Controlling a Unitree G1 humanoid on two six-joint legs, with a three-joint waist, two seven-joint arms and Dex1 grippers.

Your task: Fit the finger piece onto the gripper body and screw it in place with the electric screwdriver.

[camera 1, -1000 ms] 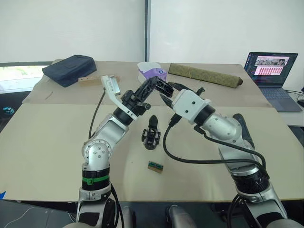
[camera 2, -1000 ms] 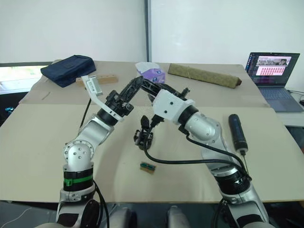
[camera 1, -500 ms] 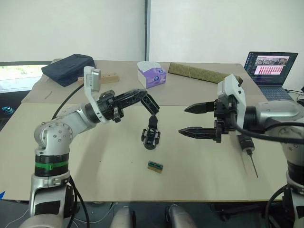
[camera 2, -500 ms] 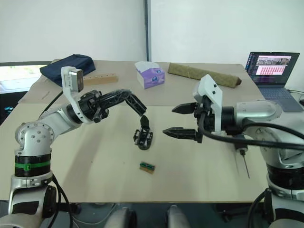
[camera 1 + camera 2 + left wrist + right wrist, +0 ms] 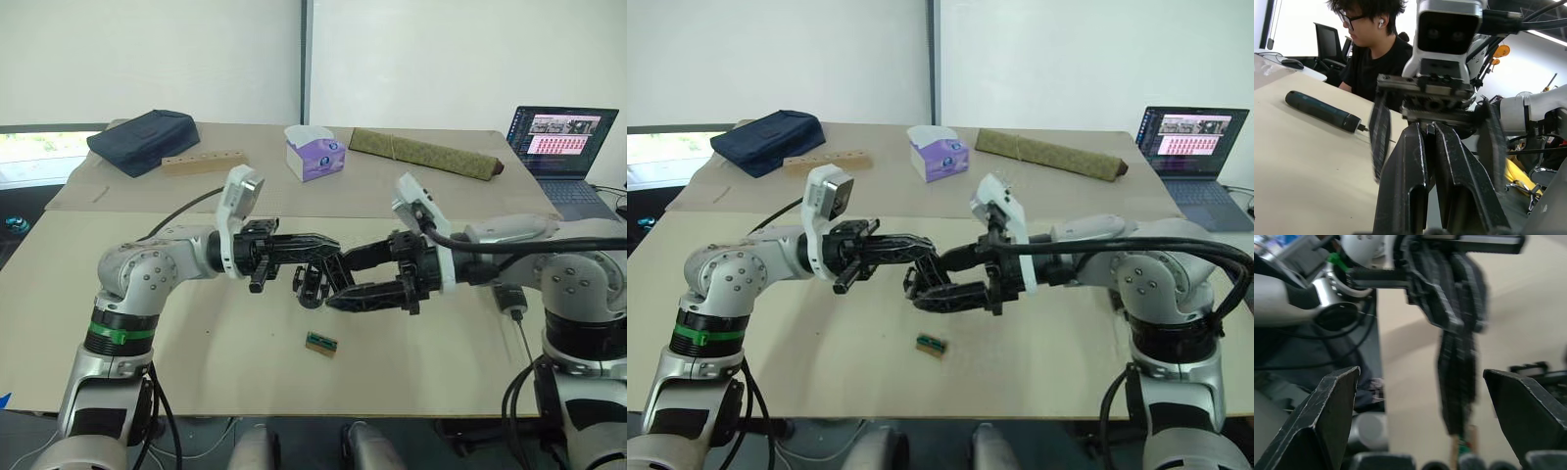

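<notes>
- Both arms have swung inward since half a second ago: the left gripper, which was held out from the left with the finger piece angled down from its tips, now lies level across the table, and the right gripper, then held well off to the right, has closed in until the two meet tip to tip over the gripper body.
- Left jaws: in the left wrist view its two fingers lie pressed together; they hold the black finger piece, which sticks out from their tips.
- Right jaws: spread wide, one finger above the other in the head views, nothing in them; in the right wrist view the finger piece held by the left gripper sits in the gap between the right fingers.
- Whether either gripper touches the gripper body I cannot tell; it sits on the table just behind the fingertips, mostly hidden.
- The finger piece can be made out in the left gripper's tips, so it is not yet seated on the body.
- The electric screwdriver lies flat on the table on the robot's right, well apart from both grippers, with a person sitting beyond it.
- Judgement: the task looks early. Screwing is clearly not begun, since the tool is untouched; picking it up and driving the screw remain.
- Containers: only the tissue box at the far side, a tissue standing out of its top.
</notes>
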